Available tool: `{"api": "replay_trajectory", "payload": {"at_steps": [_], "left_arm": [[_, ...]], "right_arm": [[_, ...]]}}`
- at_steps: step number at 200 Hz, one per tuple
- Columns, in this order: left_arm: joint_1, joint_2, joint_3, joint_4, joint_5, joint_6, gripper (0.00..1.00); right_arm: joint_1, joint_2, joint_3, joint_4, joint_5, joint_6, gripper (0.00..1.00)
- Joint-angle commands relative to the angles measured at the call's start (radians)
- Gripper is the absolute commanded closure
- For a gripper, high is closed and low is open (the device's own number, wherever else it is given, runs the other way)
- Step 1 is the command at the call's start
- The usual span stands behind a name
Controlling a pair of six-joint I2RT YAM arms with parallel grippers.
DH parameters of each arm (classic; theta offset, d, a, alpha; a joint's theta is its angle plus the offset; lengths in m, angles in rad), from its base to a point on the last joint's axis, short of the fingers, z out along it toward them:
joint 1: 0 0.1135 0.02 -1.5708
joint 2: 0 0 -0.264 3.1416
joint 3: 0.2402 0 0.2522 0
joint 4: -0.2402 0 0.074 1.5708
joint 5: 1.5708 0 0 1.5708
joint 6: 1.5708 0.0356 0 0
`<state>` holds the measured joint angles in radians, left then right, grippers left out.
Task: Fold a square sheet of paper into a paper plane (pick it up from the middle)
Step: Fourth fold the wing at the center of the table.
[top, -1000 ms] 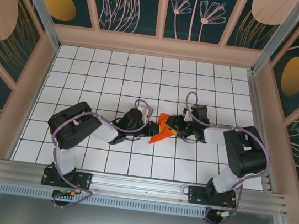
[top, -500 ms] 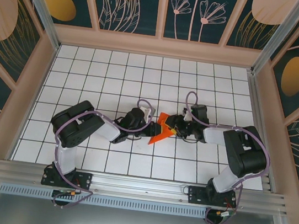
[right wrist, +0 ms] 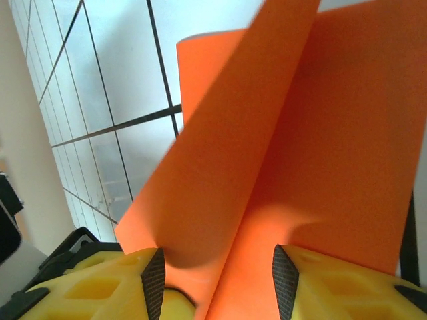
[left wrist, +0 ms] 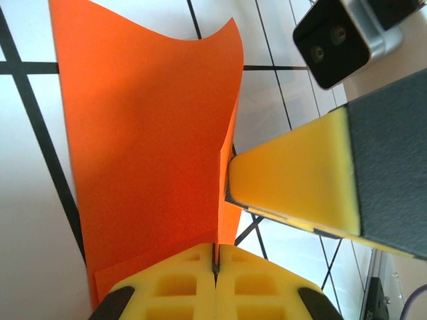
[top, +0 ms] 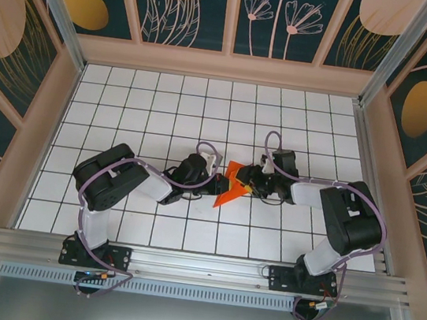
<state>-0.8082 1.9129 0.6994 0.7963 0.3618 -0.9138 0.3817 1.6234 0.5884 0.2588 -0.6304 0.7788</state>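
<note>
Pinching at the bottom edge of the left wrist view, the left gripper point(left wrist: 215, 257) has its two yellow pads pressed flat together. A crease of the folded orange paper point(left wrist: 147, 153) is caught in the seam between them. From there the paper rises as a broad sheet across the left and centre of that frame, its upper right corner curling. Just right of the crease, a yellow finger point(left wrist: 287, 183) from the other arm butts against the paper's edge, with a wrist camera point(left wrist: 331, 40) beyond it in the upper right corner.

In the right wrist view the right gripper point(right wrist: 213, 277) stands about half open at the bottom of the frame. Two layers of the paper fan upward out of the gap. Whether its pads press on the paper is hard to judge from this angle.

From above, both arms reach in from the bottom of the frame and meet at the middle of the white tiled table point(top: 165, 105). The paper sits between the two grippers, its pointed tip aimed at the lower left. Dark floral wall panels point(top: 187, 5) close the top of the frame.
</note>
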Motion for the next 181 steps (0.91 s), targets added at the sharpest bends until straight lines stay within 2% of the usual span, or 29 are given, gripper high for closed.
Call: {"api": "replay_trajectory", "payload": {"at_steps": [1, 67, 135, 181], "left_arm": [[0.011, 0.011, -0.014, 0.077, 0.028, -0.047, 0.96], [0.01, 0.033, -0.001, 0.075, 0.055, -0.06, 0.92], [0.013, 0.03, 0.017, 0.033, 0.072, -0.035, 0.82], [0.02, -0.078, -0.021, -0.046, 0.026, -0.003, 0.7]], "right_arm": [[0.012, -0.019, 0.028, -0.033, -0.011, -0.032, 0.51], [0.017, 0.027, 0.062, -0.068, 0.012, -0.033, 0.51], [0.017, 0.045, 0.068, -0.134, 0.071, -0.041, 0.51], [0.018, 0.058, 0.082, -0.204, 0.131, -0.048, 0.5]]}}
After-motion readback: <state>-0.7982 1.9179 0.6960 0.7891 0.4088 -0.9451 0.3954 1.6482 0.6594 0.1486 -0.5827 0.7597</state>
